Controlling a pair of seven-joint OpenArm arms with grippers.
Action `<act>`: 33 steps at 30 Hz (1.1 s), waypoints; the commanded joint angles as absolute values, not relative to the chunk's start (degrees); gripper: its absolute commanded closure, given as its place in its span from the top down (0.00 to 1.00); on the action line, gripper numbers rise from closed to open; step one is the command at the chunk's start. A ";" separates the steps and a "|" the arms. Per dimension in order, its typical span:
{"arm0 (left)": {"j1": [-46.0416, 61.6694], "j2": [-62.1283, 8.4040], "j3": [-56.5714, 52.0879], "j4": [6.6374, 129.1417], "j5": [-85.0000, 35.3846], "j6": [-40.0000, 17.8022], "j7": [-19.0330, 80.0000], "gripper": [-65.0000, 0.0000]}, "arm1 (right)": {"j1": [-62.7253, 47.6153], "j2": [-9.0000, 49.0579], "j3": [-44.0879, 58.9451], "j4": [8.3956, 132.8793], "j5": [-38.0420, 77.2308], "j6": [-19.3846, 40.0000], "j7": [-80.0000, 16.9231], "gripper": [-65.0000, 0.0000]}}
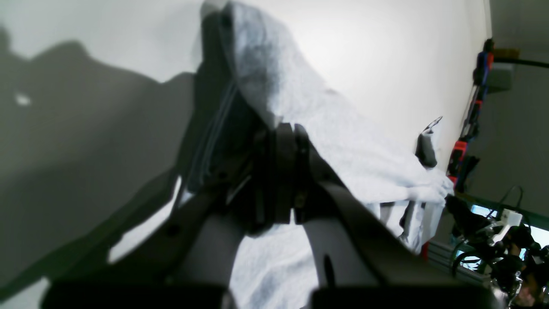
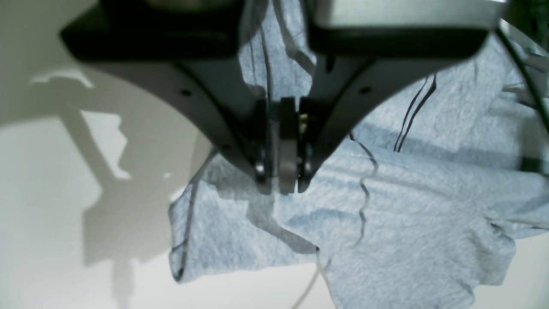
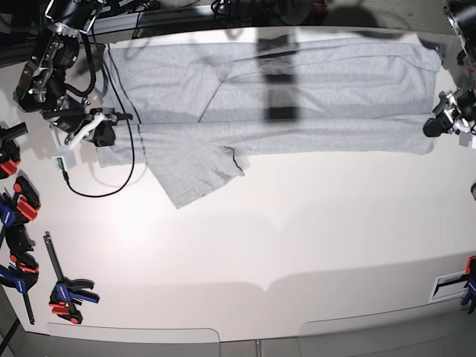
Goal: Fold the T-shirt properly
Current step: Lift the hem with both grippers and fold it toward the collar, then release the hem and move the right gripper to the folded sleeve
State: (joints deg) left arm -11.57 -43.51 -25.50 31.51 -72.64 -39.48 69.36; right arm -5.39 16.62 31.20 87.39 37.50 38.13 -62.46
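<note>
My counter [image 3: 297, 245] is a broad white surface, brightly lit from above so that it glares in the middle and carries soft grey shadows along its near edge. Red, blue and black bar clamps [image 3: 63, 286] lie in a row along its left margin, with a black cable [image 3: 111, 190] looping nearby. Behind the far edge I see dark equipment and tangled cables [image 3: 245, 9].
</note>
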 commanded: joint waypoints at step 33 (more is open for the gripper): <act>-12.38 -49.50 -25.78 32.32 -85.00 -40.00 72.40 0.35 | 15.53 10.50 30.35 76.90 26.57 37.69 -50.85 0.46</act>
